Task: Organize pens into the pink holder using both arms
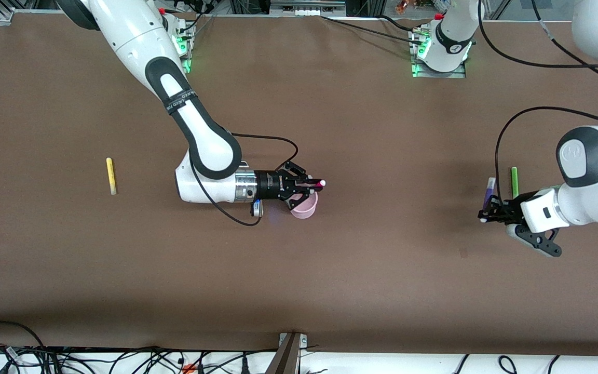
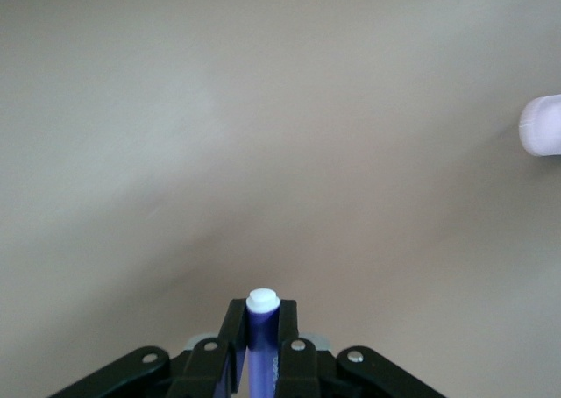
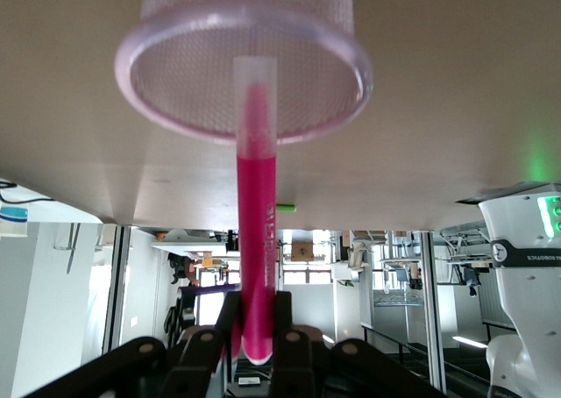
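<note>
The pink holder (image 1: 303, 208) stands mid-table. My right gripper (image 1: 313, 184) is just above it, shut on the magenta-pink pen (image 1: 317, 183), which stands upright over the holder's mouth. In the right wrist view the pen (image 3: 257, 223) runs from the gripper (image 3: 256, 315) to the holder's rim (image 3: 193, 124). My left gripper (image 1: 488, 210) hangs well above the table at the left arm's end, shut on the dark purple pen (image 1: 489, 191). The left wrist view shows that pen (image 2: 261, 332) between the fingers of the gripper (image 2: 262, 315). The green pen (image 1: 514, 182) lies beside it. The yellow pen (image 1: 111, 175) lies well away from the right gripper.
The brown table (image 1: 382, 270) has a metal bracket (image 1: 289, 353) at its edge nearest the front camera, with cables below it. The holder shows as a pale shape (image 2: 542, 124) at the edge of the left wrist view. The green pen also shows small in the right wrist view (image 3: 285, 209).
</note>
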`<state>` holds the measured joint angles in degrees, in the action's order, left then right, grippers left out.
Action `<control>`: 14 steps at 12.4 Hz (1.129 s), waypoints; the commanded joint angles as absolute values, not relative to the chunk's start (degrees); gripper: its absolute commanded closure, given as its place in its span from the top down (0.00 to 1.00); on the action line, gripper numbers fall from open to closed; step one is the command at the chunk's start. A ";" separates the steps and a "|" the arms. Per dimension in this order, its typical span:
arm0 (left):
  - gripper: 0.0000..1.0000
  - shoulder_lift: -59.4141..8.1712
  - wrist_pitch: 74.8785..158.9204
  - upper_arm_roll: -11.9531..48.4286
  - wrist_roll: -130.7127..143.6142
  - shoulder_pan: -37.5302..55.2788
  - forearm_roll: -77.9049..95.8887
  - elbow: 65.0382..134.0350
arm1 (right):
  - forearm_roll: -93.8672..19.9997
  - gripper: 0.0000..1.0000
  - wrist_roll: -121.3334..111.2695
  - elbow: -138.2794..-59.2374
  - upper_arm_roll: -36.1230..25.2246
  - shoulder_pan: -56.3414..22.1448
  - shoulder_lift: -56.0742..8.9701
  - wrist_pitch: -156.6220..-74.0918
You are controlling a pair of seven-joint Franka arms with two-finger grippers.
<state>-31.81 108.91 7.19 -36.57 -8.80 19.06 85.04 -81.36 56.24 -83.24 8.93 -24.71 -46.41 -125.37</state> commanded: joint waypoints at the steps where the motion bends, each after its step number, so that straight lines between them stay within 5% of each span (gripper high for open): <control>1: 0.00 -34.80 107.58 7.38 -46.55 -8.18 30.81 81.39 | -81.91 0.22 55.72 -81.39 9.05 -25.40 -47.99 -126.74; 3: 0.00 -34.63 105.83 9.82 -48.51 -8.52 38.98 82.26 | -81.13 0.97 56.16 -80.78 8.88 -25.40 -47.64 -126.83; 7: 0.00 -34.89 104.85 14.41 -52.55 -7.48 52.08 81.65 | -69.91 1.00 57.13 -77.52 8.18 -23.13 -45.10 -125.43; 11: 0.00 -34.89 106.96 17.84 -53.52 -2.47 54.14 79.82 | -51.56 1.00 56.87 -72.97 8.00 -13.38 -39.65 -110.60; 14: 0.00 -35.60 117.55 17.84 -61.48 3.67 54.06 78.57 | -31.80 1.00 52.59 -71.28 8.00 -11.17 -34.39 -103.91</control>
